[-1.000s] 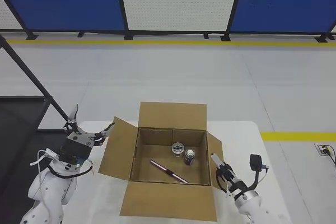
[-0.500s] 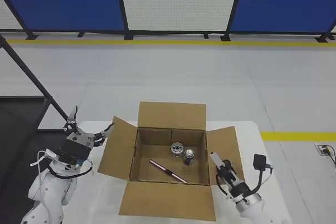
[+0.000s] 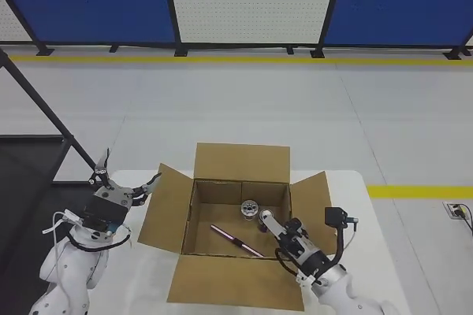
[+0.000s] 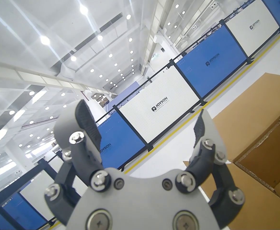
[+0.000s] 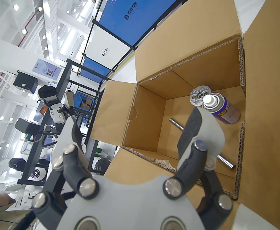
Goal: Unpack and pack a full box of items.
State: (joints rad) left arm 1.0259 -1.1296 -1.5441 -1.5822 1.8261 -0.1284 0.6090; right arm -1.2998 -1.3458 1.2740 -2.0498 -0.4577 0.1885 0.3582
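Box: we see the cardboard box standing open on the white table, all four flaps folded outward.
Contents: a spray can stands upright toward the far right of the box floor. A round metal flange sits just beside it on the left, and a metal rod lies slantwise nearer the middle.
Right gripper: we find it released, fingers spread wide, over the box's right half near the can.
Left gripper: also released, fingers apart, left of the box's left flap and well apart from the contents.
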